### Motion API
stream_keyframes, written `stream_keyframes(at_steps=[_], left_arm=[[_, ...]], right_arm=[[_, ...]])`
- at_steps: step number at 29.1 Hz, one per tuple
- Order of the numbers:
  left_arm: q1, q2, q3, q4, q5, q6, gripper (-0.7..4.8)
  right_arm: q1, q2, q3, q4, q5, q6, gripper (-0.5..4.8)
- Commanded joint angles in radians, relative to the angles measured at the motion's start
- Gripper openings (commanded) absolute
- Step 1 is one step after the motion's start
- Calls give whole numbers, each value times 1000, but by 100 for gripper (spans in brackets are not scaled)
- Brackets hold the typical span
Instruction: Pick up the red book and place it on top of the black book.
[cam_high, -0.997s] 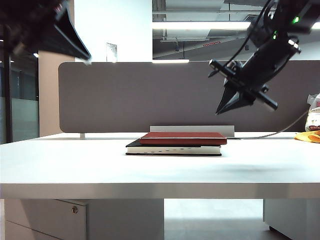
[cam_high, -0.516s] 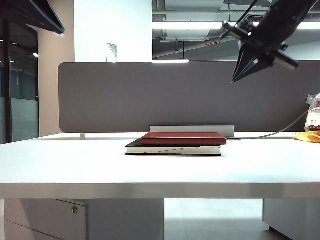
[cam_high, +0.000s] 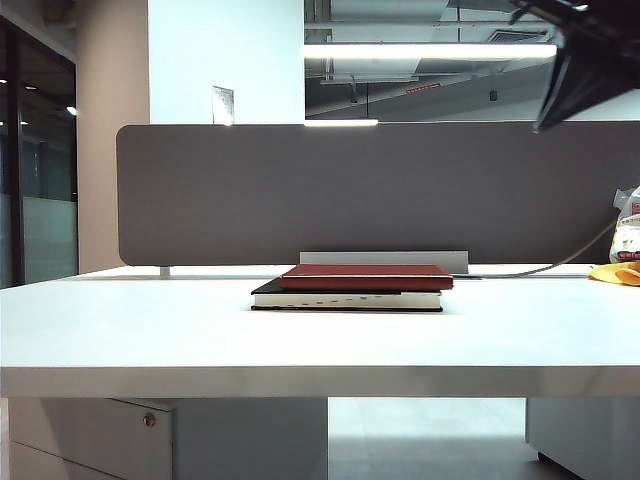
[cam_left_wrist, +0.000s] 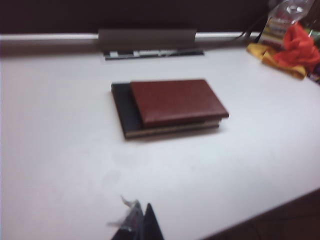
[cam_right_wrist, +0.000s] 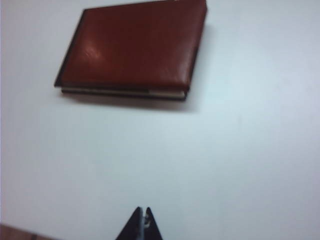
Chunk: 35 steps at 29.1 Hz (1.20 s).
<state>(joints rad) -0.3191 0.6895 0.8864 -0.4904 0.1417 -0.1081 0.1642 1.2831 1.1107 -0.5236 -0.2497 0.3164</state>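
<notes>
The red book (cam_high: 366, 277) lies flat on top of the black book (cam_high: 340, 297) in the middle of the white table (cam_high: 150, 330), shifted a little to the right so a strip of black cover shows on the left. Both wrist views look down on the stack: red book (cam_left_wrist: 175, 101) over black book (cam_left_wrist: 123, 109), and red book (cam_right_wrist: 135, 47) with the black book's page edge (cam_right_wrist: 120, 92) below it. My right gripper (cam_high: 560, 100) hangs high at the upper right, far above the books, shut and empty (cam_right_wrist: 143, 216). My left gripper (cam_left_wrist: 141, 212) is shut and empty, out of the exterior view.
A grey partition (cam_high: 300, 190) stands along the back of the table, with a grey bracket (cam_high: 384, 258) behind the books. Yellow and red cloth and a packet (cam_left_wrist: 290, 45) lie at the far right edge, also seen as a yellow item (cam_high: 618, 272).
Both arms have risen away from the books. The right gripper moved up and to the right, and the left arm left the exterior view at the upper left. The books stayed still.
</notes>
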Motion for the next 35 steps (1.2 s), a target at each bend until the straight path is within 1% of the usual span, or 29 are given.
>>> stream_keyframes(at_steps=[1, 2, 3, 4, 5, 7, 10, 15, 18, 20, 22, 24, 26, 30, 35], left_arm=[[-1, -56, -12, -52, -34, 5, -6], [-1, -106, -39, -52, -37, -2, -6], [-1, -130, -55, -52, -40, -6, -6], [-1, -192, -98, -54, -64, -27, -6], [-1, -230, -125, -53, -75, -43, -6], [-1, -302, -182, -47, -95, -72, -6], [-1, -401, -264, -47, -133, -84, -6], [-1, -557, -385, -46, -146, -104, -6], [-1, -626, -431, -40, -155, -110, -6], [-1, -660, -449, -18, -158, -118, -6], [-1, -681, -461, -5, -190, -136, -6], [-1, -686, -473, -1, -202, -135, -6], [-2, -686, -486, 6, -200, -137, -6], [-2, -686, -521, 14, -183, -176, -6], [-2, -686, -566, 37, -183, -180, -6]], right_arm=[[2, -103, -108, 59, 17, -3, -3], [2, -180, -193, 96, 25, 10, -3], [2, -214, -230, 113, 31, 19, -3], [2, -290, -305, 145, 41, 40, -3], [3, -331, -343, 157, 53, 42, -3], [3, -394, -394, 165, 73, 42, -3], [3, -488, -465, 173, 96, 39, -3], [3, -621, -563, 192, 121, 53, -3], [4, -692, -611, 204, 122, 56, -3], [4, -738, -639, 207, 140, 58, -3], [4, -782, -665, 209, 148, 59, -3], [4, -818, -687, 212, 148, 60, -3], [4, -861, -711, 210, 161, 59, -3], [4, -945, -766, 211, 177, 74, -3], [4, -1048, -843, 211, 191, 80, -3]])
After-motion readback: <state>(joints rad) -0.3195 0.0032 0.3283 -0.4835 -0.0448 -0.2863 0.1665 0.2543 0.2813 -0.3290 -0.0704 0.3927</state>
